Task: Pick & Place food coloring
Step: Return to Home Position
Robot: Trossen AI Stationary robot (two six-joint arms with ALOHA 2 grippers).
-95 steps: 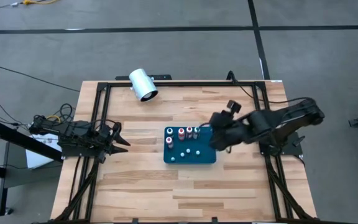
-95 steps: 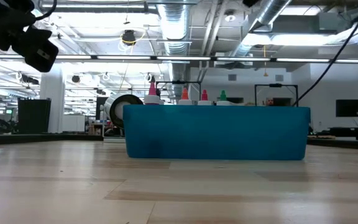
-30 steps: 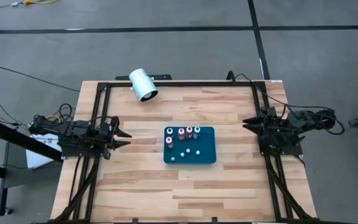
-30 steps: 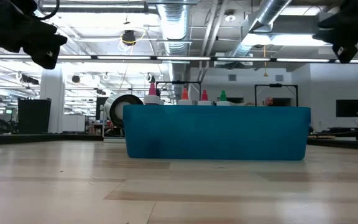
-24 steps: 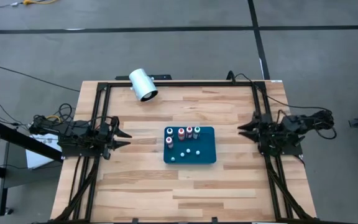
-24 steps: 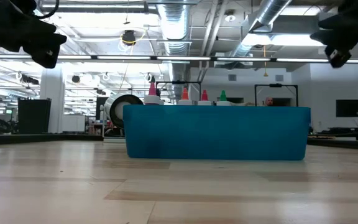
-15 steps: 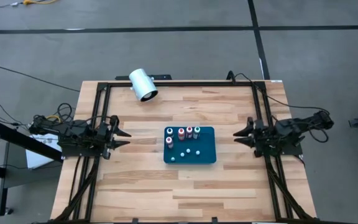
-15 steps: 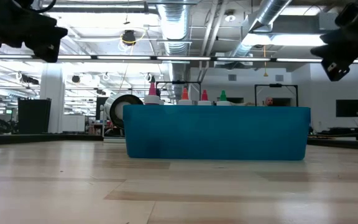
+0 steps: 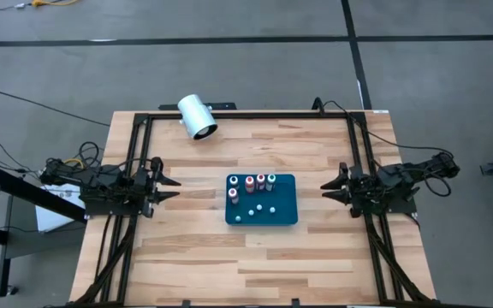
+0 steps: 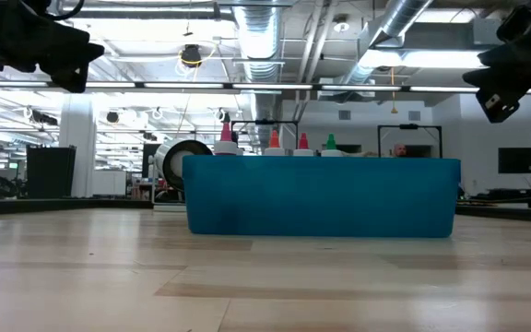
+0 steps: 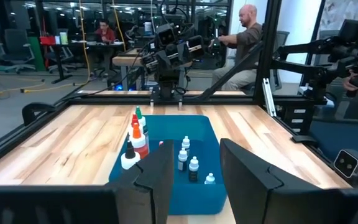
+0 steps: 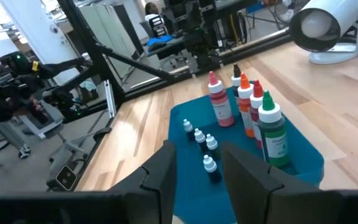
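Left claw [image 9: 171,190]: parted, empty, at the counter's [image 9: 195,257] left.
Right claw [image 9: 326,190]: parted, empty, opposite.
Food coloring [image 9: 250,183]: in the teal tray [image 9: 286,216].

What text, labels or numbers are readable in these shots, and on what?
No text can be read in any view.
Dark green bottle: the label print is too blurred to read.
Other bottles in the teal bin: too small to read.

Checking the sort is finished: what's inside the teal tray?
In the teal tray stand taller dropper bottles along one wall and four small pale-capped bottles beside them. The tall ones cover the floor right behind them.
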